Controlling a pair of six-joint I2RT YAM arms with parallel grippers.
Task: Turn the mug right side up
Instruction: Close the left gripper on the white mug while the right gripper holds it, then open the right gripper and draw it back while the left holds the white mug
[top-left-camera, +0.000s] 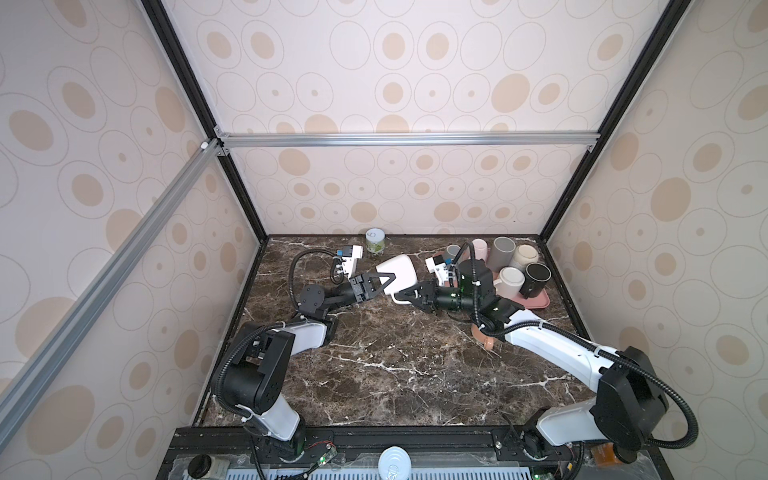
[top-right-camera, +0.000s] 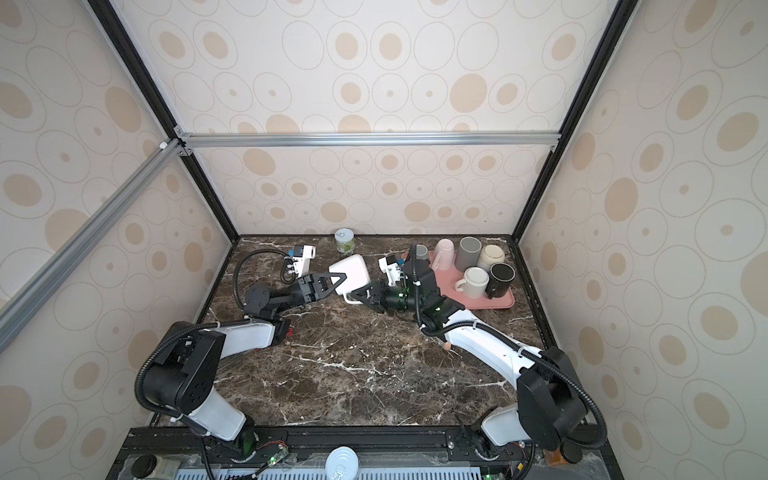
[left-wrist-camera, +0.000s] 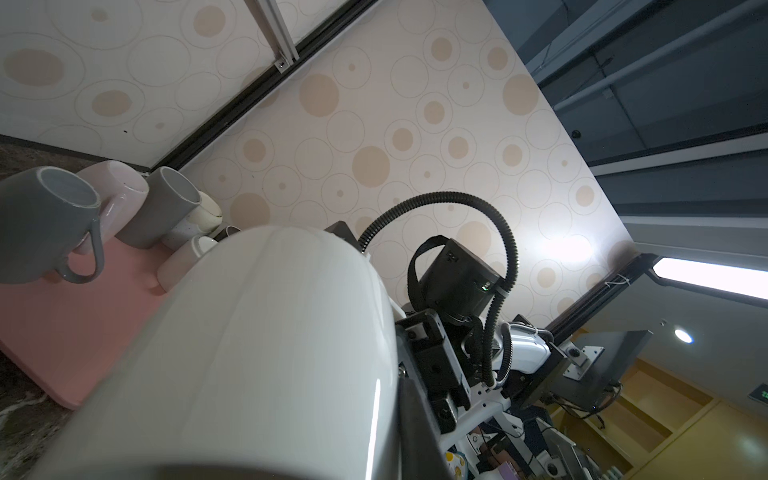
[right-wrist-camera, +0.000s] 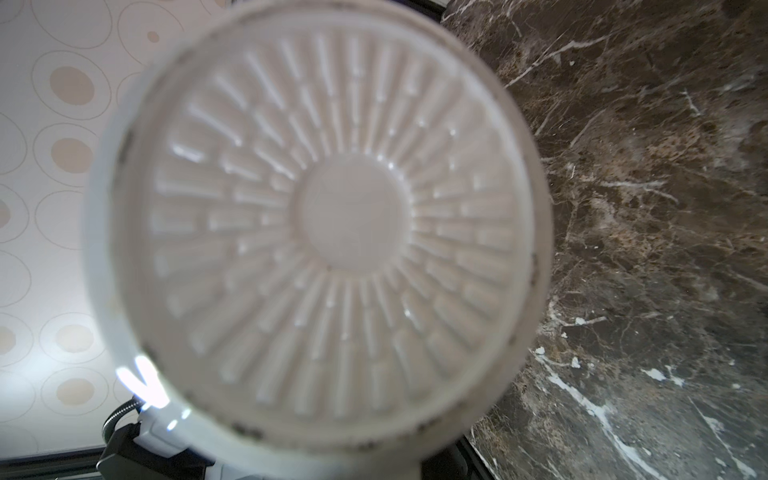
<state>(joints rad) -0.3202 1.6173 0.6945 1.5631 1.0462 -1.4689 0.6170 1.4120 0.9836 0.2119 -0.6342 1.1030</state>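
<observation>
Dark stone makes up the bench (top-left-camera: 395, 365), with spotty walls (top-left-camera: 415, 187) all round. The white mug (top-left-camera: 400, 268) is up in the air over it, tipped on its side, between the two arms and near the pink tray (top-left-camera: 538, 302) of cups (top-left-camera: 511, 280). The left gripper (top-left-camera: 386, 281) has its jaws closed on the mug's wall. The right gripper (top-left-camera: 406, 296) has its jaws closed at the handle (top-left-camera: 394, 300). If both arms pull or twist different ways, the mug could slip, fall on the hard bench and break.
</observation>
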